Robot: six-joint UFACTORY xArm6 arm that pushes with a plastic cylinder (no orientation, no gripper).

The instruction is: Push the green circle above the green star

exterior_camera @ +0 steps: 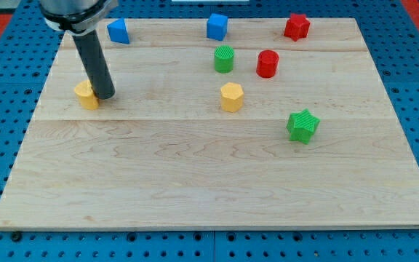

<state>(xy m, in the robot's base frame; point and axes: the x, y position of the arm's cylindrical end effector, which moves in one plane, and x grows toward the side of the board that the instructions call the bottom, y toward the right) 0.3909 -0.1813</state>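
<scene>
The green circle stands on the wooden board at the view's upper middle. The green star sits lower and to the right of it, at the view's middle right. My tip is at the view's left, far from both green blocks, touching the right side of a yellow block whose shape is partly hidden by the rod.
A red cylinder stands just right of the green circle. A yellow hexagon lies below the green circle. A blue block, a blue cube and a red star line the board's top edge.
</scene>
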